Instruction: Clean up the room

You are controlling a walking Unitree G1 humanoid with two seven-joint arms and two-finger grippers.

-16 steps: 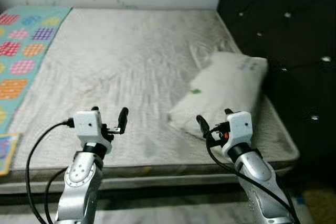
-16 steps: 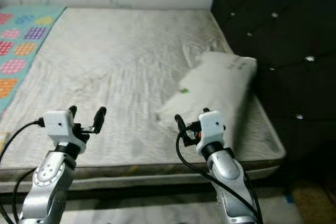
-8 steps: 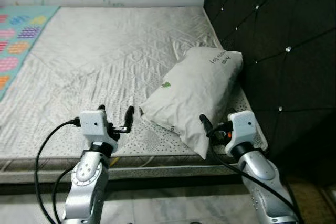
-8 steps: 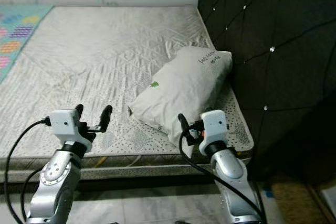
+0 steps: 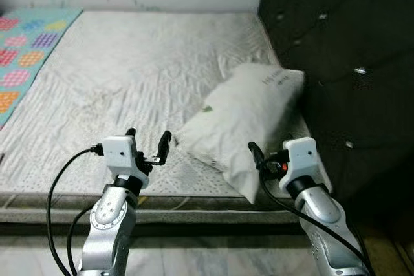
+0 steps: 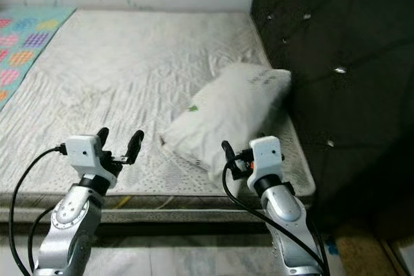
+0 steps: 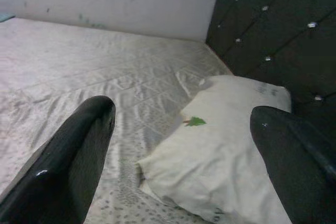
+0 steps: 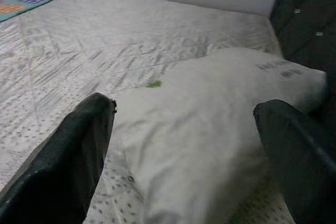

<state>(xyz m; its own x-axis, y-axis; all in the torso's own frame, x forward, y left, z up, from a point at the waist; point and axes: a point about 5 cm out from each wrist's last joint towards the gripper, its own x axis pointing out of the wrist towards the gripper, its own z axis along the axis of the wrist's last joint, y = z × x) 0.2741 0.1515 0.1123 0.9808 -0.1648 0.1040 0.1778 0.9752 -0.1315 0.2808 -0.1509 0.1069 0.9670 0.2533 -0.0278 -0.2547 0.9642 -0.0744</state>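
A white pillow (image 5: 244, 118) (small green mark on its cover) lies on the bare mattress (image 5: 129, 82), against the dark tufted headboard (image 5: 343, 56). The right gripper (image 5: 272, 159) hovers just before the pillow's near corner, fingers apart. The left gripper (image 5: 147, 145) hangs beside the pillow's near end, fingers also spread.

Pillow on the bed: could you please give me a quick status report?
Left gripper and right gripper open, empty, at the mattress's near edge. White rectangular fabric pillow lies askew by the black tufted headboard. Nothing in the way.
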